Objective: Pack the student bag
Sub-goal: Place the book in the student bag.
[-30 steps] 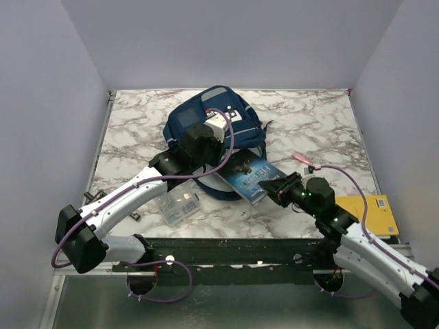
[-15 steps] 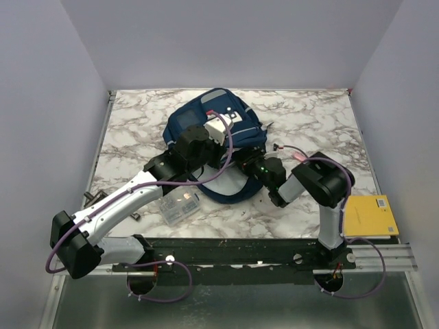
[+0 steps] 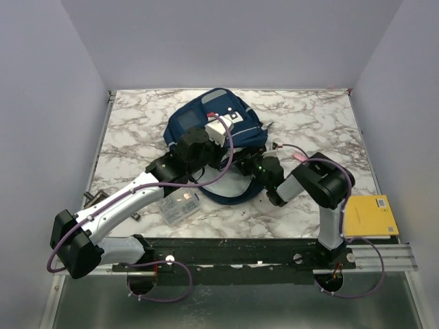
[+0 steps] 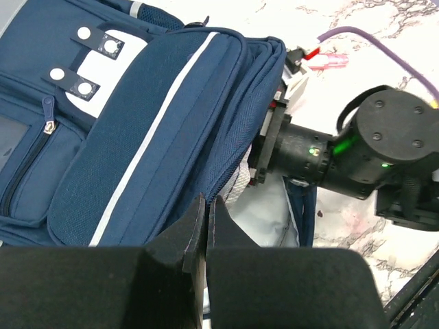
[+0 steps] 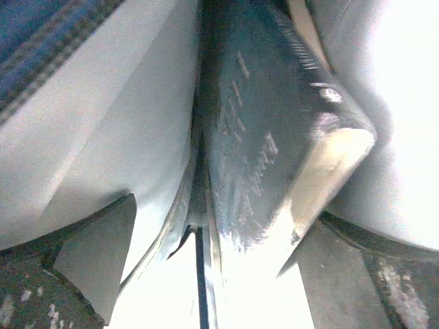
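The navy student bag (image 3: 214, 122) lies at the table's middle, its opening facing the arms. My left gripper (image 4: 206, 203) is shut, its tips pinched at the zip edge of the bag (image 4: 137, 130), holding the mouth open so the pale lining shows. My right gripper (image 3: 252, 166) reaches into that mouth; its black wrist (image 4: 329, 154) shows in the left wrist view. Inside the bag, a dark book (image 5: 267, 130) with a pale page edge lies between the right gripper's (image 5: 226, 274) fingers (image 5: 89, 260), which stand wide apart and open.
A small clear plastic box (image 3: 177, 203) sits near the table's front, under the left arm. A yellow notebook (image 3: 370, 214) lies at the front right corner. A pink item (image 3: 300, 156) rests right of the bag, also in the left wrist view (image 4: 328, 62).
The right arm lowered the blue book it held into the bag's mouth, then its jaws spread apart. The left gripper stayed at the bag's edge.
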You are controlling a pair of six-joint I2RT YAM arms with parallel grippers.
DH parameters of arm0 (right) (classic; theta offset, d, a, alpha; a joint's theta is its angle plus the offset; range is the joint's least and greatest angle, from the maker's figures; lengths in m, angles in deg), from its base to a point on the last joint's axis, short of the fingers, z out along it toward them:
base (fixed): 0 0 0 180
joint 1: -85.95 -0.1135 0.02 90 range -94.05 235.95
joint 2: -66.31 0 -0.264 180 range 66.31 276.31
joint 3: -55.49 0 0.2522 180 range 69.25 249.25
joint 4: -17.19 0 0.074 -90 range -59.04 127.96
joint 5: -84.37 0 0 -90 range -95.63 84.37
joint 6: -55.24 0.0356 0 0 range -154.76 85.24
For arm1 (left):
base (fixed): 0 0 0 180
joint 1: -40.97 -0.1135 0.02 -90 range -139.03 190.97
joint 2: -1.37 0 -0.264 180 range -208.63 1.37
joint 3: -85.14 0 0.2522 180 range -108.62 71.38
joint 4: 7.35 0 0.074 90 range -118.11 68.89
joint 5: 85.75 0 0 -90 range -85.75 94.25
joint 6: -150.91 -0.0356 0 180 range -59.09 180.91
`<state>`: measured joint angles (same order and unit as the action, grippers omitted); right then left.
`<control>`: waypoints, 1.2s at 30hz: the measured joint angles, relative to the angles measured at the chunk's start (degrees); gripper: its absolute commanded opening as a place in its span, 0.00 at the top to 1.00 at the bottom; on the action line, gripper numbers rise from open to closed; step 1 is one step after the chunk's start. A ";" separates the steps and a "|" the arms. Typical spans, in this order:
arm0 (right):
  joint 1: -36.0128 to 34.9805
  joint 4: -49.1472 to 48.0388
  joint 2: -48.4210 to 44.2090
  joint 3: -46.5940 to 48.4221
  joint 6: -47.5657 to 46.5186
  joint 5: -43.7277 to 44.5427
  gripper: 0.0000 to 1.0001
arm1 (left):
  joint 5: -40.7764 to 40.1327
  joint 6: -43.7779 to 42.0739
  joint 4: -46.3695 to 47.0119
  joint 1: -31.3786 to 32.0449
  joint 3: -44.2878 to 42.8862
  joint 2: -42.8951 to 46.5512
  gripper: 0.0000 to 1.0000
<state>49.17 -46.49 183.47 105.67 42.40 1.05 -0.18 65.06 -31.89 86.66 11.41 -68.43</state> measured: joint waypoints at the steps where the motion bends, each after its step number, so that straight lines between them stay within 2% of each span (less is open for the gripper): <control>1: 0.00 2.27 -2.12 -1.09 0.07 -0.07 0.02 | 0.00 0.24 -0.02 -0.20 0.00 -0.20 1.00; 17: -0.50 56.96 -41.57 -8.20 -11.65 -3.21 0.00 | 0.92 4.24 0.31 -0.59 -0.15 -1.05 1.00; 20: -0.50 62.99 -47.06 -8.44 -14.53 -3.19 0.00 | 2.43 5.07 0.63 -0.31 -0.44 -1.27 1.00; 22: -0.50 65.07 -48.54 -8.44 -15.82 -3.19 0.07 | 2.97 5.31 0.76 -0.28 -0.46 -1.46 1.00; 23: -0.50 65.24 -48.61 -8.48 -16.24 -3.19 0.12 | 3.15 5.51 0.74 -0.31 -0.46 -1.55 1.00; 26: -0.48 64.50 -48.57 -9.42 -17.05 -3.98 0.19 | 3.80 5.90 0.70 -0.31 -0.46 -1.64 1.00; 30: -0.50 65.00 -49.99 -10.49 -15.52 -5.90 0.20 | 4.04 6.01 0.37 -0.35 -0.46 -1.68 1.00; 36: -0.50 85.24 -59.76 -4.81 -14.62 -3.08 0.18 | 4.20 8.15 -0.66 -0.35 -0.46 -2.91 1.00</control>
<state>48.67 38.75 123.71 100.86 27.78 -2.04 4.02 73.21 -32.55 86.31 10.95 -71.34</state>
